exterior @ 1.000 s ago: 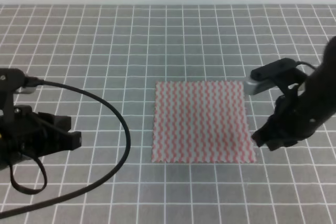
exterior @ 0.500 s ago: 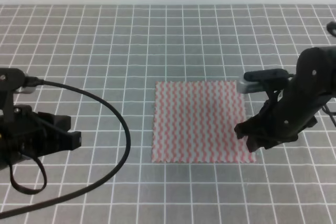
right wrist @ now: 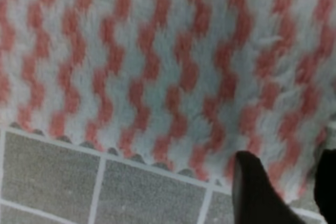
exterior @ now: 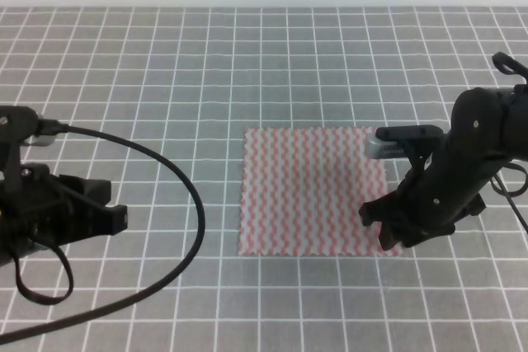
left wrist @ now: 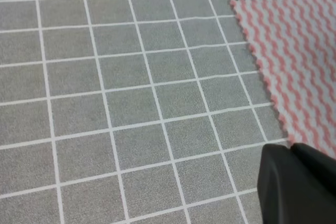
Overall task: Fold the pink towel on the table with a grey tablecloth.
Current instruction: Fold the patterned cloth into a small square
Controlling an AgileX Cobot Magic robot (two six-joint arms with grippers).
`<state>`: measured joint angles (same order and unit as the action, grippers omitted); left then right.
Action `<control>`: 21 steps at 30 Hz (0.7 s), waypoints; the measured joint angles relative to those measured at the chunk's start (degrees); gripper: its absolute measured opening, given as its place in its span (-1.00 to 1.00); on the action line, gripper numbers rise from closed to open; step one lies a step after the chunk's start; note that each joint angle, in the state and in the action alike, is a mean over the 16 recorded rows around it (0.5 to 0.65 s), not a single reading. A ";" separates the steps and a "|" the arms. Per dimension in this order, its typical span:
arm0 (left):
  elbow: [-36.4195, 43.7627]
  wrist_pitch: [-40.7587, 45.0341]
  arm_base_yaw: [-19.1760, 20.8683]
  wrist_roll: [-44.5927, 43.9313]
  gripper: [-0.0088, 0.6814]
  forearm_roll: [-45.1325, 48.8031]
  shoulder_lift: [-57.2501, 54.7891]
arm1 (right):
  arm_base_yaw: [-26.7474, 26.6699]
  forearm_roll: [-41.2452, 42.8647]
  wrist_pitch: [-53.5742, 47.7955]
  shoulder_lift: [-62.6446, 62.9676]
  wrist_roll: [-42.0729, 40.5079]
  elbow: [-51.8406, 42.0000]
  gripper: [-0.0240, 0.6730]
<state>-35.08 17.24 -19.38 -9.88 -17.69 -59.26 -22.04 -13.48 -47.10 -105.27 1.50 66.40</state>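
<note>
The pink towel (exterior: 313,191) lies flat and unfolded on the table with a grey tablecloth (exterior: 206,63). My right gripper (exterior: 386,230) is low over the towel's near right corner. In the right wrist view the towel (right wrist: 157,61) fills most of the frame. There the right gripper (right wrist: 291,190) is open, with one dark finger (right wrist: 257,192) at the scalloped edge and the other at the frame's right border. My left gripper (exterior: 111,218) rests well left of the towel. In the left wrist view its fingers (left wrist: 299,187) are together, and the towel (left wrist: 299,51) shows at upper right.
A black cable (exterior: 186,204) loops from the left arm across the cloth, left of the towel. Bare gridded tablecloth (left wrist: 131,103) surrounds the towel on all sides. The table's far edge meets a pale wall at the top.
The right gripper has moved left and downward from beside the towel onto its near right corner. The towel and the left arm have not moved.
</note>
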 joint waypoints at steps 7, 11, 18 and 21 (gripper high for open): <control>0.00 -0.12 0.00 -0.05 -0.97 -0.01 0.04 | 0.00 0.18 0.48 0.01 0.08 -0.02 -0.31; 0.00 -0.12 0.00 -0.07 -0.97 0.01 0.04 | 0.00 0.88 0.54 0.01 0.52 -0.02 -0.30; 0.00 -0.12 0.00 -0.15 -0.97 0.04 -0.04 | 0.00 2.15 1.03 -0.07 1.81 0.00 -0.21; 0.00 -0.12 0.00 -0.24 -0.97 0.06 -0.04 | 0.00 2.47 1.30 -0.23 2.33 0.02 -0.18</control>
<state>-35.08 17.13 -19.38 -10.12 -17.63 -59.30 -22.04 -11.01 -45.79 -105.50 3.82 66.42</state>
